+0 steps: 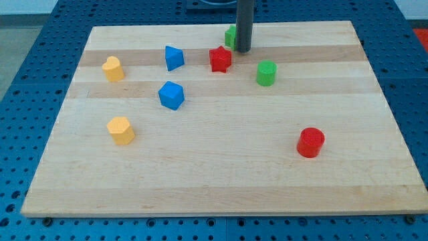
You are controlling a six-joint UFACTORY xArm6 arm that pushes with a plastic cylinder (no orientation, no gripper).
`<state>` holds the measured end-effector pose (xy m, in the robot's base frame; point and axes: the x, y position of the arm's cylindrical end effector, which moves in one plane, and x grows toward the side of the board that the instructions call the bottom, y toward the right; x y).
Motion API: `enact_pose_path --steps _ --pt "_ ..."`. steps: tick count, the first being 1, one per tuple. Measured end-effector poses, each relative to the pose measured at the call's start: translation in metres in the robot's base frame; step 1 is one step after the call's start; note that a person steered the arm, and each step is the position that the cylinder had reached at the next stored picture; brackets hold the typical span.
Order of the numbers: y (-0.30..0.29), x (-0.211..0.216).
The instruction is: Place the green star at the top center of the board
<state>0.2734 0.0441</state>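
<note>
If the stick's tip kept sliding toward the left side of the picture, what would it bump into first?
My tip would probably meet the green star, mostly hidden right beside it on the view's left, though depth is unclear.

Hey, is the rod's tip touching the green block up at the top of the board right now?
Cannot tell. In the camera view, the rod covers most of the green block, and my tip overlaps its right edge, so neither contact nor a gap shows plainly.

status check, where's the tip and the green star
My tip at the view's top center, against green star, mostly hidden behind rod. Red star just below-left. Nothing blocking.
</note>
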Motion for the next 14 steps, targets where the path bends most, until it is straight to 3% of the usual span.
enact_pose_path --steps 3,8,11,14 --pt "0.073 -0.004" --pt "-0.052 -0.021" --pt "-0.046 -0.028" --pt "0.009 -0.029"
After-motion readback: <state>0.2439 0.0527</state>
